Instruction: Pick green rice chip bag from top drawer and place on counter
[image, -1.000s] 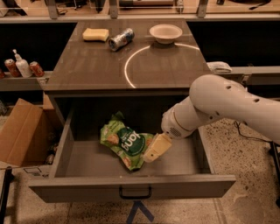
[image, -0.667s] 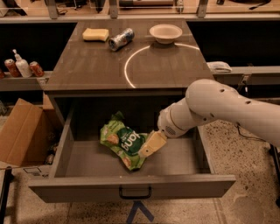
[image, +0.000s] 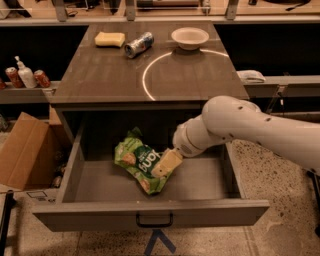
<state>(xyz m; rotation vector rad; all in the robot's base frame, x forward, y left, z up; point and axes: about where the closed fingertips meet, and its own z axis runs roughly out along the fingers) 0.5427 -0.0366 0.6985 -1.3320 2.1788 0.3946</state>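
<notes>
One green rice chip bag (image: 134, 156) in top drawer (image: 90, 216), jaws near it.

Open top drawer (image: 100, 213): tool (image: 167, 164) at green rice chip bag (image: 131, 155).

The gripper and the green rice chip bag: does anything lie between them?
Nothing. In the camera view the gripper is inside the top drawer, its tip overlapping the green rice chip bag.

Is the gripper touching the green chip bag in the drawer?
Cannot tell. In the camera view the gripper overlaps the right edge of the green chip bag inside the open drawer, but it may be hovering just above it.
</notes>
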